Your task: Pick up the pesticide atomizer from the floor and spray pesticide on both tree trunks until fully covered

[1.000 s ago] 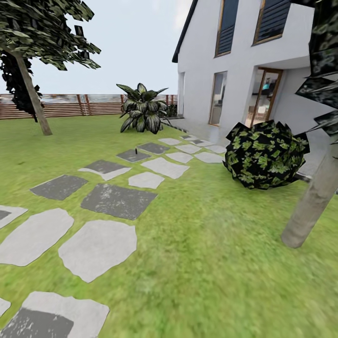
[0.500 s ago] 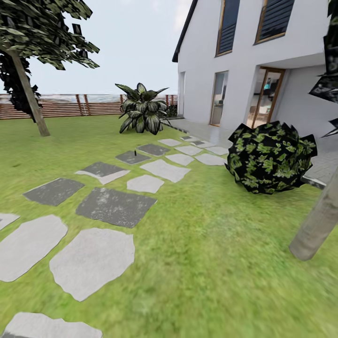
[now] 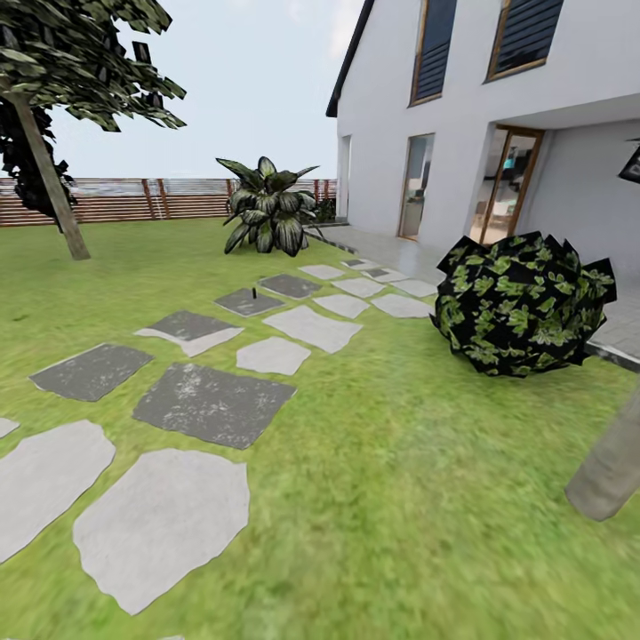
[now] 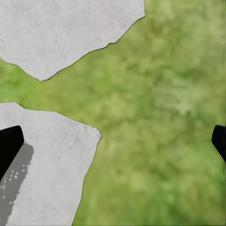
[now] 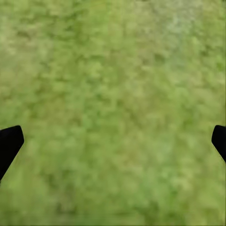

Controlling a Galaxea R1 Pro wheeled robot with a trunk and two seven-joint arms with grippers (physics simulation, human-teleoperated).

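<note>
In the head view a tree with a pale grey-brown tree trunk and dark green foliage stands at the far left of the garden, near the fence. The base of a second tree trunk leans in at the right edge. A tiny dark upright thing stands on a dark stone slab midway along the path; it is too small to tell whether it is the pesticide atomizer. My left gripper hangs open over grass and grey slabs on the floor. My right gripper hangs open over bare grass, holding nothing.
Grey stepping stones run from the near left toward the white house. A round dark bush sits right of the path, a broad-leafed plant at the back. A brown slat fence closes the lawn; a black tree stands behind the left trunk.
The whole head view has shifted: stones slide down and left, the bush and right trunk slide right. The camera has moved forward; nothing in the garden has moved.
</note>
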